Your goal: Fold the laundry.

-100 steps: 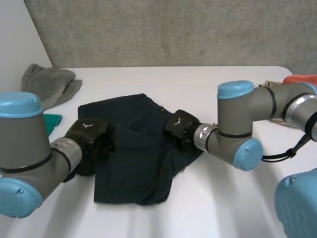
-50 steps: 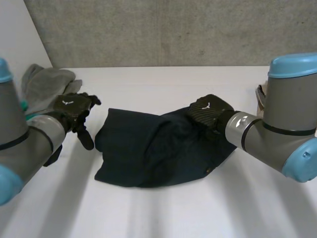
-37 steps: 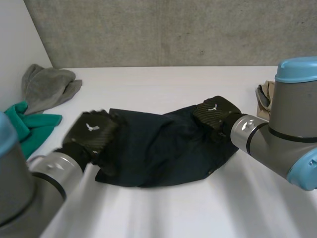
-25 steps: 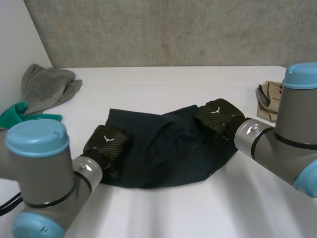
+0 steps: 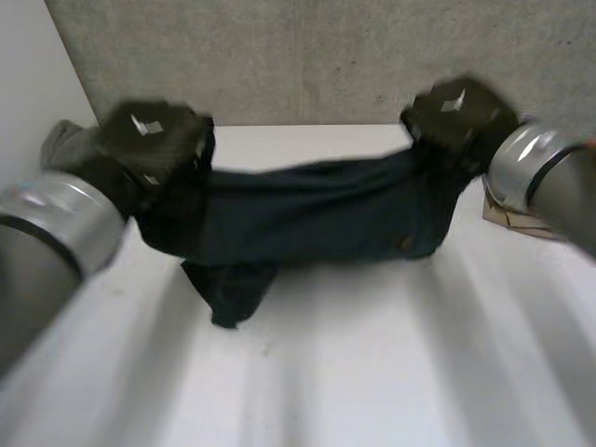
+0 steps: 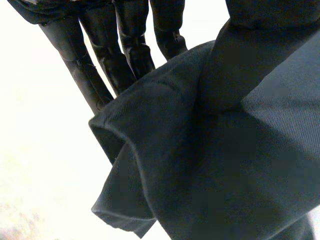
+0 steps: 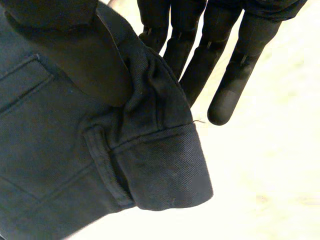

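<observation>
White table (image 5: 372, 363), grey concrete wall (image 5: 307, 56), dark garment (image 5: 317, 212) pinched between left hand (image 5: 152, 140) and right hand (image 5: 459, 112)

1. A dark navy garment (image 5: 317, 209) of heavy twill hangs stretched in a band above the white surface (image 5: 372, 363).
2. Left robot hand (image 5: 149, 140) and right robot hand (image 5: 456, 112) pinch its ends.
3. A loose fold droops near the left end; a stitched hem shows at the right.
</observation>
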You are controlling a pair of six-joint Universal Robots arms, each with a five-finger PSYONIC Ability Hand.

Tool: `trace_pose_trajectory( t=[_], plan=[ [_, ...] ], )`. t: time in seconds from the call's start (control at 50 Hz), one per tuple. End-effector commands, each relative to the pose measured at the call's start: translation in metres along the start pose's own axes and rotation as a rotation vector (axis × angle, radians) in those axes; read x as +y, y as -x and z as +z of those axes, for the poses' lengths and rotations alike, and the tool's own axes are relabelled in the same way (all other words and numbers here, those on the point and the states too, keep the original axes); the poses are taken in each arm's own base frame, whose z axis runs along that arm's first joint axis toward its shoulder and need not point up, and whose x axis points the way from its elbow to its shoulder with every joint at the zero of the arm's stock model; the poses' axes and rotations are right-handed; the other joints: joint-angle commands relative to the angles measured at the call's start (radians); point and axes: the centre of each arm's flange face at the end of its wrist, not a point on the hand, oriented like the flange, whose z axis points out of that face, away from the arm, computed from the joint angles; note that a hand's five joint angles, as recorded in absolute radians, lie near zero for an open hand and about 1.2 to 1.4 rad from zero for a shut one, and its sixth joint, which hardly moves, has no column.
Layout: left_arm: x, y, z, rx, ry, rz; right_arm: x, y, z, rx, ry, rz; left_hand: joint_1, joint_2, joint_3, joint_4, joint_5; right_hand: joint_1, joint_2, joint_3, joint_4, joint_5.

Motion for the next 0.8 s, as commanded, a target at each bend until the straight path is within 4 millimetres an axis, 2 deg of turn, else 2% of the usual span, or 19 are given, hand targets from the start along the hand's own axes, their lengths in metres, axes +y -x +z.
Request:
trace_pose_trajectory(
  t=[0.02,0.08,0.12,0.24,0.26,0.3,0.36,0.42,0.44,0.48,0.5,0.52,0.54,0.56,0.62,0.66,0.72,0.76,0.8],
  plan=[
    [-0.053,0.025,-0.030,0.043,0.097,-0.082,-0.051,-0.033,-0.036,0.083,-0.067,-0.086,0.254,0.199,0.208,0.199,0.246,0.291,0.222,0.210,0.199,0.230],
    [-0.052,0.033,-0.020,0.039,0.137,-0.098,-0.050,-0.032,-0.043,0.050,-0.024,-0.099,0.254,0.199,0.208,0.199,0.246,0.291,0.222,0.210,0.199,0.230],
    [-0.045,0.038,-0.006,0.040,0.185,-0.103,-0.044,-0.022,-0.043,-0.004,0.013,-0.106,0.254,0.199,0.208,0.199,0.246,0.291,0.222,0.210,0.199,0.230],
    [-0.011,0.041,0.036,0.045,0.264,-0.104,-0.022,0.006,-0.024,-0.108,0.070,-0.109,0.254,0.199,0.208,0.199,0.246,0.291,0.222,0.210,0.199,0.230],
    [-0.002,0.039,0.049,0.049,0.271,-0.100,-0.014,0.013,-0.013,-0.122,0.077,-0.095,0.254,0.199,0.208,0.199,0.246,0.291,0.222,0.210,0.199,0.230],
    [0.008,0.036,0.062,0.054,0.272,-0.096,-0.003,0.019,0.001,-0.123,0.087,-0.076,0.254,0.199,0.208,0.199,0.246,0.291,0.222,0.210,0.199,0.230],
    [0.023,0.032,0.098,0.051,0.199,-0.068,0.021,0.021,0.041,-0.042,0.079,-0.016,0.254,0.199,0.208,0.199,0.246,0.291,0.222,0.210,0.199,0.230],
    [0.018,0.036,0.120,0.022,0.075,-0.031,0.025,0.016,0.065,0.038,0.024,0.009,0.254,0.199,0.208,0.199,0.246,0.291,0.222,0.210,0.199,0.230],
    [0.006,0.042,0.133,-0.015,-0.039,-0.011,0.021,0.010,0.080,0.102,-0.044,0.021,0.254,0.199,0.208,0.199,0.246,0.291,0.222,0.210,0.199,0.230],
    [-0.011,0.050,0.144,-0.061,-0.176,0.005,0.012,0.001,0.091,0.169,-0.122,0.033,0.254,0.199,0.208,0.199,0.246,0.291,0.222,0.210,0.199,0.230],
    [-0.031,0.058,0.149,-0.102,-0.307,0.018,0.003,-0.007,0.095,0.215,-0.184,0.042,0.254,0.199,0.208,0.199,0.246,0.291,0.222,0.210,0.199,0.230],
    [-0.041,0.063,0.151,-0.130,-0.379,0.023,-0.012,-0.021,0.099,0.284,-0.288,0.064,0.254,0.199,0.208,0.199,0.246,0.291,0.222,0.210,0.199,0.230],
    [-0.052,0.068,0.152,-0.156,-0.449,0.027,-0.022,-0.028,0.100,0.320,-0.351,0.077,0.254,0.199,0.208,0.199,0.246,0.291,0.222,0.210,0.199,0.230],
    [-0.073,0.078,0.150,-0.205,-0.582,0.023,-0.042,-0.045,0.097,0.393,-0.482,0.099,0.254,0.199,0.208,0.199,0.246,0.291,0.222,0.210,0.199,0.230],
    [-0.099,0.088,0.141,-0.243,-0.736,-0.006,-0.074,-0.063,0.086,0.474,-0.703,0.126,0.254,0.199,0.208,0.199,0.246,0.291,0.222,0.210,0.199,0.230],
    [-0.103,0.092,0.137,-0.248,-0.751,-0.028,-0.083,-0.069,0.081,0.498,-0.778,0.111,0.254,0.199,0.208,0.199,0.246,0.291,0.222,0.210,0.199,0.230],
    [-0.097,0.095,0.136,-0.234,-0.722,-0.072,-0.083,-0.068,0.080,0.473,-0.785,0.089,0.254,0.199,0.208,0.199,0.246,0.291,0.222,0.210,0.199,0.230],
    [-0.086,0.095,0.138,-0.224,-0.671,-0.093,-0.077,-0.065,0.082,0.449,-0.758,0.086,0.254,0.199,0.208,0.199,0.246,0.291,0.222,0.210,0.199,0.230],
    [-0.063,0.093,0.142,-0.207,-0.575,-0.120,-0.061,-0.057,0.087,0.399,-0.685,0.094,0.254,0.199,0.208,0.199,0.246,0.291,0.222,0.210,0.199,0.230]
  ],
)
